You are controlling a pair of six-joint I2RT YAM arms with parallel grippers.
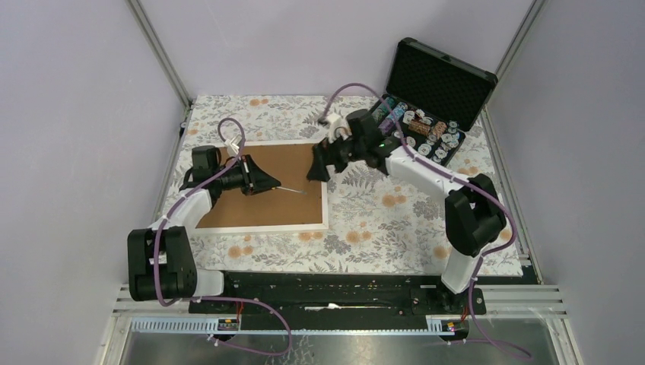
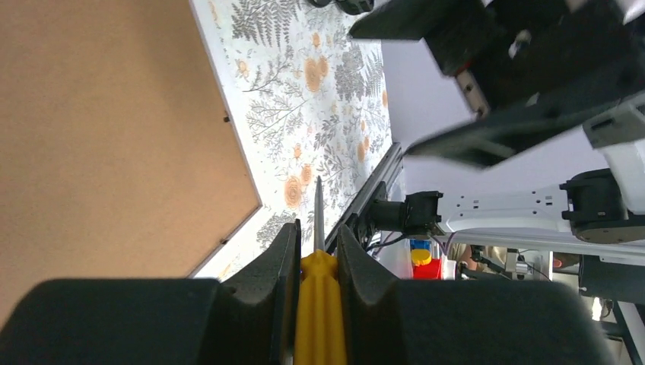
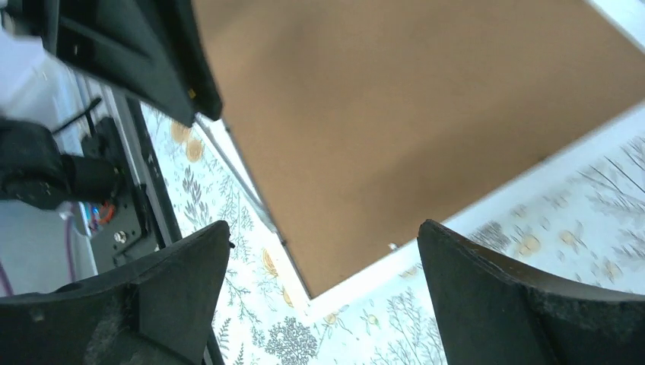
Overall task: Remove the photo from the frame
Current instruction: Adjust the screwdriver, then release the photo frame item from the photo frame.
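Observation:
The frame [image 1: 262, 213] lies face down on the floral tablecloth, showing its brown fibreboard back [image 2: 106, 129] and narrow white border. The photo is hidden under that back. My left gripper [image 1: 266, 182] hovers over the middle of the back, shut on a yellow-handled screwdriver [image 2: 319, 304]. Its thin metal shaft [image 1: 293, 189] points right toward the frame's right edge. My right gripper [image 1: 318, 163] hangs above the frame's right edge, jaws wide open and holding nothing. In the right wrist view the gripper [image 3: 323, 228] looks down on a corner of the brown back [image 3: 395, 106].
An open black foam-lined case of poker chips [image 1: 430, 129] stands at the back right, just behind the right arm. The floral tablecloth [image 1: 380, 213] covers the table. Grey walls and metal rails [image 1: 163, 61] close in the sides.

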